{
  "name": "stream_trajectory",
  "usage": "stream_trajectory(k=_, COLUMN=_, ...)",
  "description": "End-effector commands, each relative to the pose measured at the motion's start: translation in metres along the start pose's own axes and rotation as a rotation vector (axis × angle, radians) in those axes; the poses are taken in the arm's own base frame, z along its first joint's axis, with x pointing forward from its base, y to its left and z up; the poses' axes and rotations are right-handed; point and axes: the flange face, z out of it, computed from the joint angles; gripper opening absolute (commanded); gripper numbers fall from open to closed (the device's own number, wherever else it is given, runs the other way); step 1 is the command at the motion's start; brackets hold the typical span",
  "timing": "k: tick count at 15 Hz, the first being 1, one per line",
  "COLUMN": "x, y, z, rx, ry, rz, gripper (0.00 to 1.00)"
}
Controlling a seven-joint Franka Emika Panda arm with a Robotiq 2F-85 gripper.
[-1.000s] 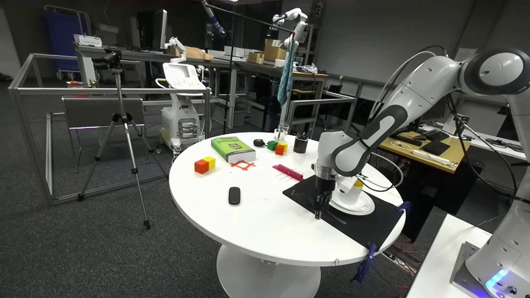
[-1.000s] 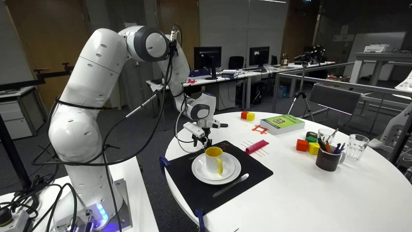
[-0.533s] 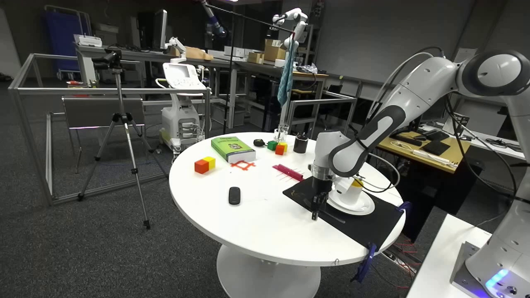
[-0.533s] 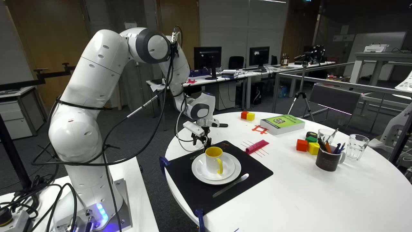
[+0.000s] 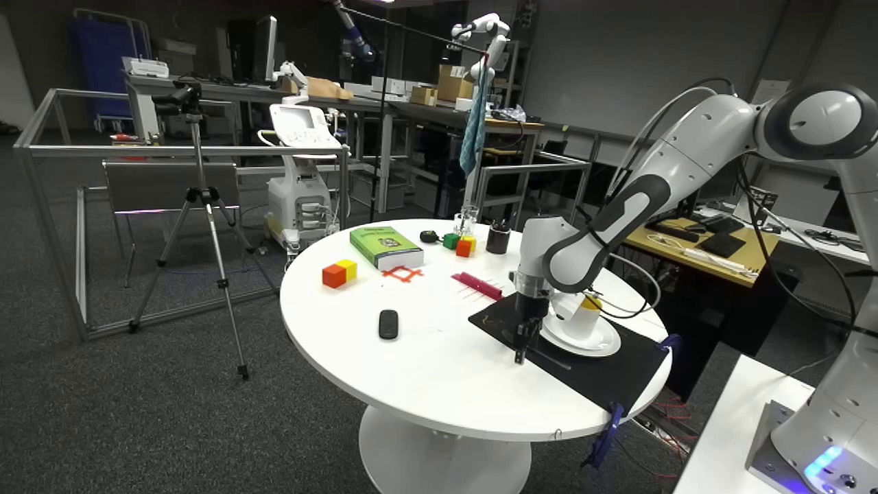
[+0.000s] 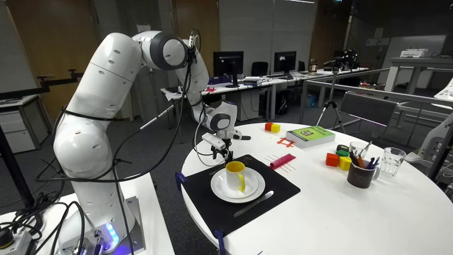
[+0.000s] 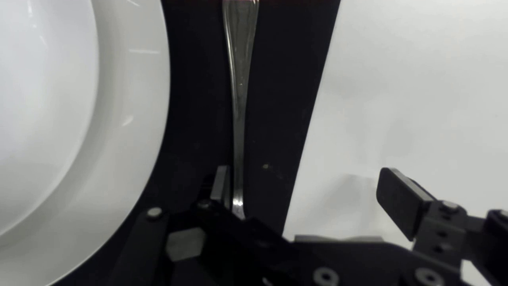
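Observation:
In the wrist view my gripper [image 7: 304, 178] stands open over the edge of a black mat [image 7: 274, 99], its fingers far apart with nothing held. A slim silver piece of cutlery [image 7: 239, 79] lies on the mat. Its narrow part runs just inside the left finger [image 7: 220, 183], and its lower end is hidden behind the gripper. The right finger [image 7: 403, 194] is over the white table. A white plate [image 7: 135, 119] lies to the left. Stacked plates [image 6: 262, 185] bear a white cup [image 6: 233, 179] with a yellow inside and handle. A knife [image 6: 253, 204] rests on their far side from the gripper.
Blue clamps [image 5: 607, 436] grip the table's edge by the mat. Also on the round table [image 5: 439, 384] are a pink roll [image 6: 282, 161], a green book [image 5: 386, 248], coloured blocks [image 5: 339, 273], a black device [image 5: 388, 324] and a dark mug with pens [image 6: 360, 176].
My gripper has shifted slightly away from the plates, toward the mat's edge, mostly in the first half second. It has stayed open. The objects on the table have not moved.

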Motion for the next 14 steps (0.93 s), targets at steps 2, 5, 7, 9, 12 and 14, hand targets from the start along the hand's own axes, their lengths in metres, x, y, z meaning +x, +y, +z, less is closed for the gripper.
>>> stream_trajectory(k=2, x=0.001, y=0.007, z=-0.006, rx=-0.032, ry=-0.024, rz=0.004, gripper=1.00)
stream_trajectory(k=5, x=0.000, y=0.013, z=-0.006, rx=-0.037, ry=-0.023, rz=0.014, gripper=1.00)
stream_trajectory(k=7, x=0.000, y=0.015, z=-0.006, rx=-0.038, ry=-0.022, rz=0.017, gripper=0.92)
stream_trajectory(k=9, x=0.000, y=0.016, z=-0.007, rx=-0.039, ry=-0.022, rz=0.016, gripper=0.66)
stream_trajectory(k=12, x=0.001, y=0.018, z=-0.007, rx=-0.042, ry=-0.022, rz=0.018, gripper=0.42)
stream_trajectory(k=14, x=0.001, y=0.018, z=-0.009, rx=-0.046, ry=-0.021, rz=0.018, gripper=0.27)
